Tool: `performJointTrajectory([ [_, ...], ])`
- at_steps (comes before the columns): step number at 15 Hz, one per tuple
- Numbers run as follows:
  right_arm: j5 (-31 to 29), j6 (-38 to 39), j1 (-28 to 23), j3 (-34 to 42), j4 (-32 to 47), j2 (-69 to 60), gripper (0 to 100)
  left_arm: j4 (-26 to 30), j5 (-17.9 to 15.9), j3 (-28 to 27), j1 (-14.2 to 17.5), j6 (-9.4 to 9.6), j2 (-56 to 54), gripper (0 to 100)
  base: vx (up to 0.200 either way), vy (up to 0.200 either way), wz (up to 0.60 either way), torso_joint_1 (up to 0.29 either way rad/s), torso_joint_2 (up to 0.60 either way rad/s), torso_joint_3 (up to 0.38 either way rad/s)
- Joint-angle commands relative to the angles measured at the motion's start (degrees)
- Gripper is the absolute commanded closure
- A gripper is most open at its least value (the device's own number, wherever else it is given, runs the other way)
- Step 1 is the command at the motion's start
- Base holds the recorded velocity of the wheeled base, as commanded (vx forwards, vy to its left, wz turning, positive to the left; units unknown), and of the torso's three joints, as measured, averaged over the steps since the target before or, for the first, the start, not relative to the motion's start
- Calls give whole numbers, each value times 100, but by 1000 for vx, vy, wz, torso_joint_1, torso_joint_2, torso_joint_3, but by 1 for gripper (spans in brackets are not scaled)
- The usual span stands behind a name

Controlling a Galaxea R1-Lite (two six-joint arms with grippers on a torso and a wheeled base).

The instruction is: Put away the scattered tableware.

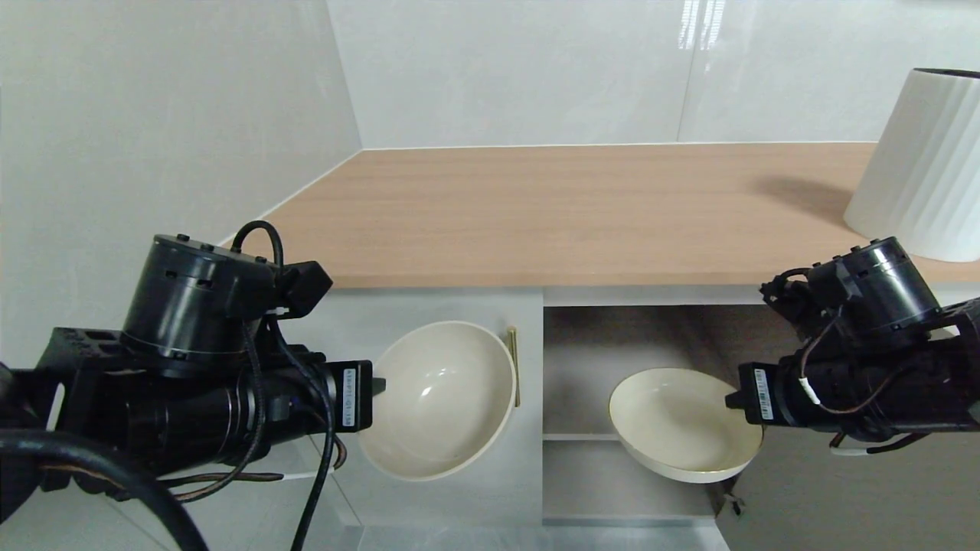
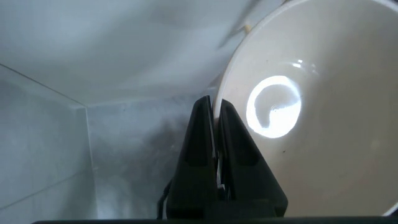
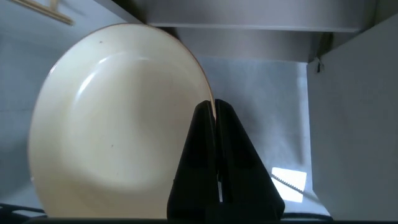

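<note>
- Pinching rims, your left gripper holds the deep bowl, your right gripper the shallow bowl.
- The open cupboard lies straight behind the shallow bowl; your right arm is nearer.

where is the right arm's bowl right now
The shallow bowl hangs on the head view's right side, rim pinched by the right gripper, in front of the open cabinet below the wooden counter; the other bowl is to its left.
</note>
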Motion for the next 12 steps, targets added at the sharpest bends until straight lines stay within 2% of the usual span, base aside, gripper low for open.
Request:
performJointTrajectory([
  [1,-1,1,3,-1,-3,51,100,-3,1,-1,-1,-4,25,100,0,0,0,-159,437,286],
  [6,-1,1,3,8,-56,78,100,-3,1,-1,-1,-4,34,100,0,0,0,-147,433,282],
  [12,-1,-17,3,25,-196,201,100,-11,1,-10,-1,5,87,100,0,0,0,-19,64,33],
])
